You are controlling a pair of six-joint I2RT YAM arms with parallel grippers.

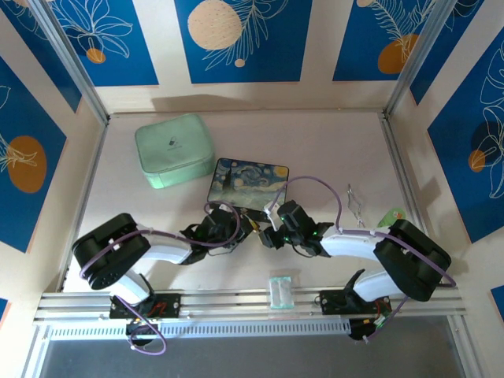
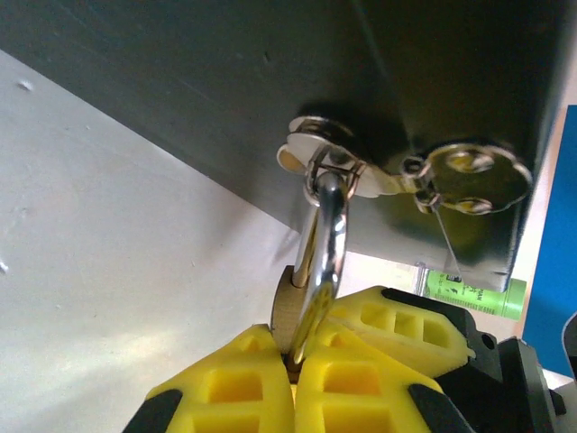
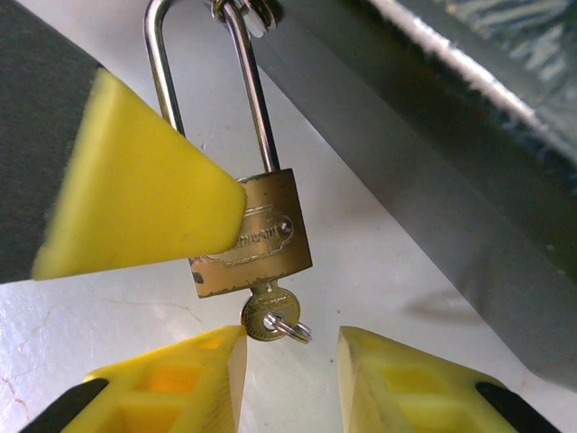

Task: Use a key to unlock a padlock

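The brass padlock (image 3: 257,230) hangs by its silver shackle (image 3: 257,99) from the clasp (image 2: 326,161) on the painted box (image 1: 248,183). My left gripper (image 2: 296,350) is shut on the padlock (image 2: 287,311); one of its yellow fingers (image 3: 135,198) presses the lock's left side. The small key (image 3: 268,314) is in the keyhole at the bottom, a tiny ring through its head. My right gripper (image 3: 290,365) is open just below the key, touching nothing. In the top view the left gripper (image 1: 236,228) and the right gripper (image 1: 273,235) meet at the box's near edge.
A mint-green case (image 1: 175,150) stands at the back left. A clear plastic packet (image 1: 279,291) lies near the front rail. A green tag (image 1: 391,216) and a thin wire piece (image 1: 356,203) lie to the right. The box's dark wall (image 3: 424,180) is close beside the lock.
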